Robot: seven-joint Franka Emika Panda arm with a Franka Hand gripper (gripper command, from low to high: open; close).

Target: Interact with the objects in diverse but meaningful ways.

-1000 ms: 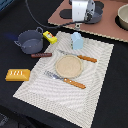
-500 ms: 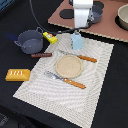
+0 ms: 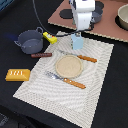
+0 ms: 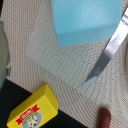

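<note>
1. The table is laid like a meal: the plate sits in the middle of the mat, with the knife at its 1 o'clock and the fork at its 6 o'clock.
2. The carton stands on the mat at the plate's 12 o'clock, like a drink by a dish.
3. The end effector hangs right above the carton. I think it is there to pick it up.
4. I cannot tell if its fingers are spread or pressed together; the arm hides them, and the wrist view shows none.
5. The pot sits off the mat on the dark tabletop, at the plate's 10 o'clock. The packet lies just beside the pot.
6. The loaf lies alone at the plate's 9 o'clock.
7. The wrist view cuts off the carton's top, and a red-brown thing in its corner is too blurred to name.
</note>
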